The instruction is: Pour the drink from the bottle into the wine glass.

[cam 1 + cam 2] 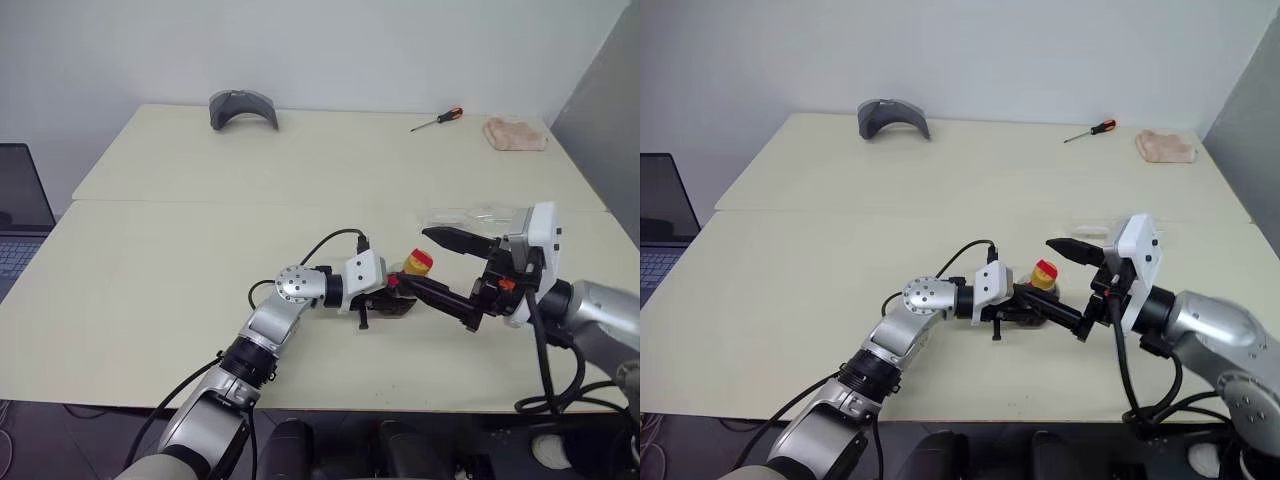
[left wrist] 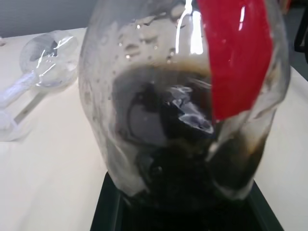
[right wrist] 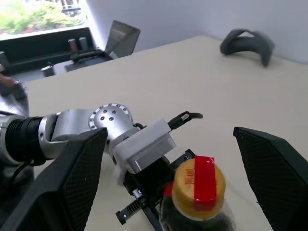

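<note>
The bottle (image 2: pixel 159 110), clear with a red label and a yellow cap (image 3: pixel 198 185), stands upright on the table with my left gripper (image 1: pixel 390 298) shut on its body. The dark drink (image 2: pixel 192 187) fills its lower part. My right gripper (image 1: pixel 420 258) is open, one finger on each side of the cap and not touching it. Its black fingers (image 3: pixel 72 178) frame the cap in the right wrist view. The wine glass (image 1: pixel 468 213) lies on its side on the table just beyond the bottle, and its bowl (image 2: pixel 48 55) is empty.
At the table's far edge are a grey curved object (image 1: pixel 243 106), a screwdriver (image 1: pixel 437 119) and a folded cloth (image 1: pixel 515 133). A laptop (image 1: pixel 20 200) stands off the table's left side. A seam (image 1: pixel 250 201) runs across the table.
</note>
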Controlling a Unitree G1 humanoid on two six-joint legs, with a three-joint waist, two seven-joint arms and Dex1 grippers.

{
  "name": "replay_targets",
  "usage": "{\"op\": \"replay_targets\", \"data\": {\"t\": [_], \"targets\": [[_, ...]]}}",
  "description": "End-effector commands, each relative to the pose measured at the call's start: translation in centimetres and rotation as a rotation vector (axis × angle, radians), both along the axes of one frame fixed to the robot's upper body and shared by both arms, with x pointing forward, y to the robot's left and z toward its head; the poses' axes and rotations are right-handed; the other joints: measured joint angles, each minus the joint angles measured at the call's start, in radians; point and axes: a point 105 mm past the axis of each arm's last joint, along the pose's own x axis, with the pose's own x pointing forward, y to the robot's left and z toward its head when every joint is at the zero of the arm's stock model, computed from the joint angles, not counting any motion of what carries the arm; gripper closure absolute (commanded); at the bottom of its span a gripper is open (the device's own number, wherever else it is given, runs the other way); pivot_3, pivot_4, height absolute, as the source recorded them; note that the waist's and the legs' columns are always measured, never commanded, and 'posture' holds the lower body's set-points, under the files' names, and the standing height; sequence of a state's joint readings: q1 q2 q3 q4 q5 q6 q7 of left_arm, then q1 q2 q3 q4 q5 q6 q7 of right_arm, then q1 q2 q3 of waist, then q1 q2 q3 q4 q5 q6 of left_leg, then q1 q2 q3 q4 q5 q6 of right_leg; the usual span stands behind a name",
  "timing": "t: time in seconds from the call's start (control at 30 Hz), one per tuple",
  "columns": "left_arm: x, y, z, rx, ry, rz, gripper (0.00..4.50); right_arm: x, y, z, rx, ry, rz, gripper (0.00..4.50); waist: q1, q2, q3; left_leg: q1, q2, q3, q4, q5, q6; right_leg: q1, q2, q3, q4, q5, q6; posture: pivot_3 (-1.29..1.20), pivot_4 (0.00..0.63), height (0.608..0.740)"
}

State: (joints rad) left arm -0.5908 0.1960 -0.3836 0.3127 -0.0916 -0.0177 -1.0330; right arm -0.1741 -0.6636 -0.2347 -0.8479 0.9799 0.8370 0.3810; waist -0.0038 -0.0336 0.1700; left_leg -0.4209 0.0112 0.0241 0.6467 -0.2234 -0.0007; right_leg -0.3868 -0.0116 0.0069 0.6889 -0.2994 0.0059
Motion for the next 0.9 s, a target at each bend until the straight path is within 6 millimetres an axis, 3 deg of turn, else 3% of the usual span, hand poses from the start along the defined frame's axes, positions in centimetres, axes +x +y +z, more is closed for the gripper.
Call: {"op": "replay_targets", "data": {"t": [0.03, 0.2, 0.4, 0.7, 0.9], "targets": [[0.3, -0.4, 1.6, -0.043, -0.057, -0.011, 3.57, 0.0, 0.9, 0.9, 0.062, -0.059, -0.095, 0.0, -0.001, 0.0, 0.0, 0.0, 0.0, 0.0, 0.0, 0.0, 0.0, 0.0, 0.0, 0.0, 0.0, 0.0, 0.0, 0.0, 0.15, 0.74], [0.4, -0.8, 1.6, -0.048, -0.058, -0.018, 3.57, 1.7, 0.5, 0.0, 0.052, -0.081, -0.227, 0.0, 0.0, 0.0, 0.0, 0.0, -0.001, 0.001, 0.0, 0.0, 0.0, 0.0, 0.0, 0.001, 0.0, 0.0, 0.0, 0.0, 0.15, 0.74], [0.4, -0.6, 1.7, -0.056, -0.051, -0.013, 3.58, 2.7, -2.6, -1.4, 0.033, -0.077, -0.371, 0.0, 0.001, 0.0, 0.0, 0.0, 0.0, 0.001, 0.0, 0.0, 0.0, 0.0, 0.0, 0.001, -0.001, 0.0, 0.0, 0.0, 0.15, 0.74], [0.8, -0.7, 2.2, -0.081, -0.038, 0.01, 3.58, 0.4, -5.2, -2.1, 0.006, -0.016, -0.365, 0.0, 0.001, 0.0, 0.0, 0.0, 0.0, 0.001, 0.0, 0.0, 0.0, 0.0, 0.0, 0.001, -0.001, 0.0, 0.0, 0.0, 0.15, 0.74], [0.9, -0.6, 2.3, -0.085, -0.033, 0.016, 3.58, -1.6, -2.8, -1.2, 0.042, 0.052, -0.167, 0.0, -0.004, 0.0, 0.0, 0.001, 0.001, 0.001, -0.001, 0.0, 0.0, 0.0, 0.002, 0.002, 0.0, 0.0, 0.0, 0.0, 0.15, 0.74]]}}
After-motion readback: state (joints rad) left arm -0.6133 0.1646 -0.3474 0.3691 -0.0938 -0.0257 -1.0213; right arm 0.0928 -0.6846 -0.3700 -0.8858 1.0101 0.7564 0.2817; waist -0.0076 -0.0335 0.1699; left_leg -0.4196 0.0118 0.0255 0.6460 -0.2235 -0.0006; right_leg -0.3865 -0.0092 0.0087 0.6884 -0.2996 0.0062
